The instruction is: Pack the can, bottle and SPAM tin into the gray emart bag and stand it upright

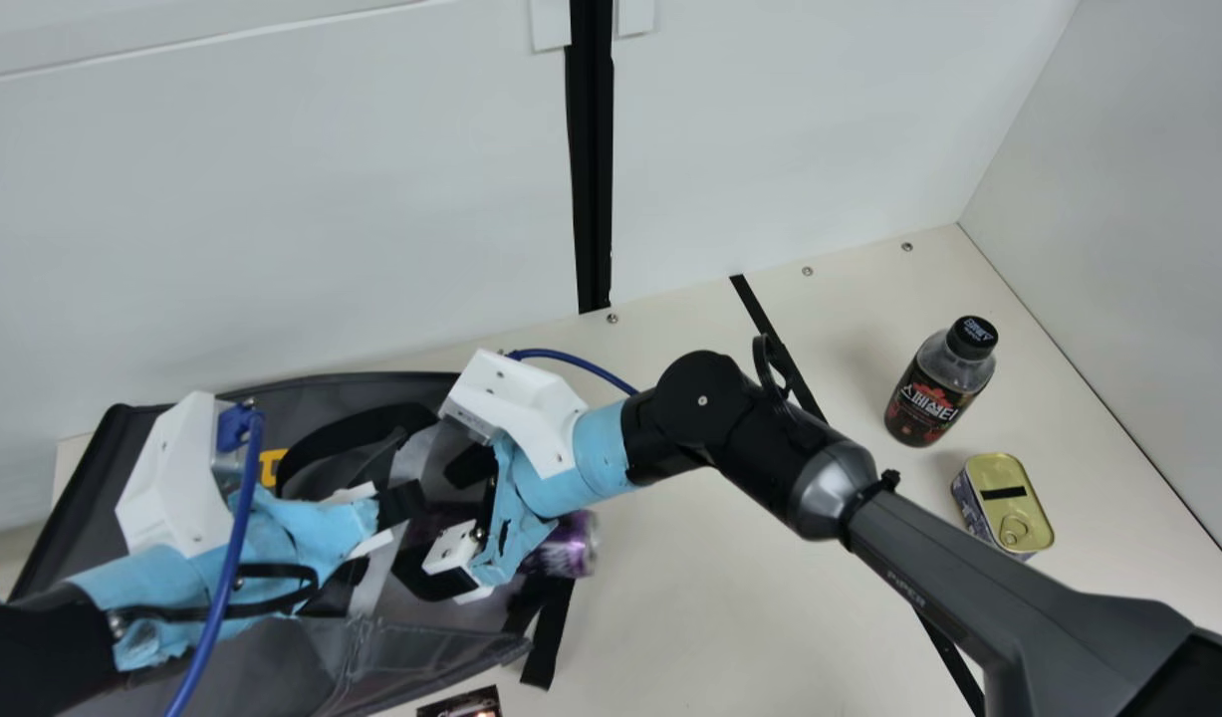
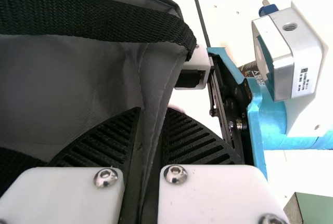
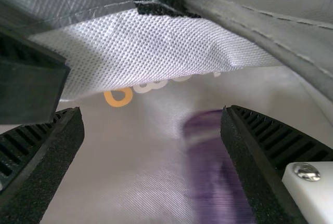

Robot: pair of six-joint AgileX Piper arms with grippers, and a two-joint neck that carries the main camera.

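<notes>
Table cream | walls pale | left tool pinching gray bag edge | right tool spread

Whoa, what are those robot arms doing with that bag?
They look like they're packing things into the gray bag. The left gripper is pinching an edge of the bag. The right gripper is at the bag's opening, with its fingers apart, close to the purple can. It doesn't seem to be gripping the can. The bottle and the SPAM tin are outside the bag, over on the table.
</notes>
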